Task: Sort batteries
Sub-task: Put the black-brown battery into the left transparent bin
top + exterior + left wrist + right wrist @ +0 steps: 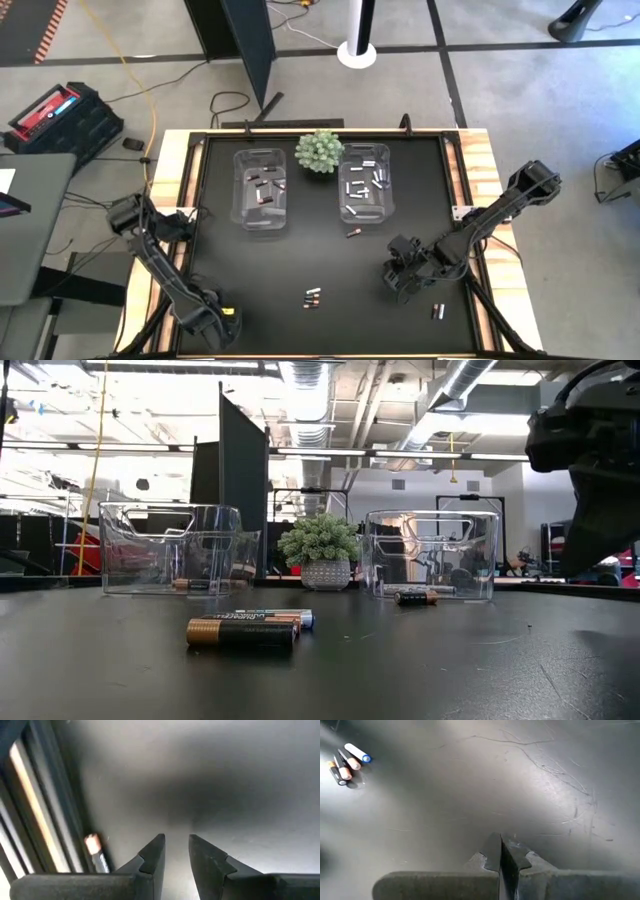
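A cluster of four batteries (312,297) lies near the middle of the table's front; in the low view (245,630) they are dark with copper ends and one pale. A single dark battery (352,232) rests in front of the right bin, and a pair (437,312) lies near the right front corner. More batteries sit inside both clear bins. My right gripper (500,845) is shut and holds nothing, standing right of the cluster (347,762). My left gripper (176,842) is open at the left front corner, with one copper-tipped battery (95,852) lying beside it along the table edge.
Two clear bins (260,187) (365,183) stand at the far side with a green spiky plant (319,150) between them. The raised frame edge (30,820) runs close beside my left gripper. Black mat lies between the grippers.
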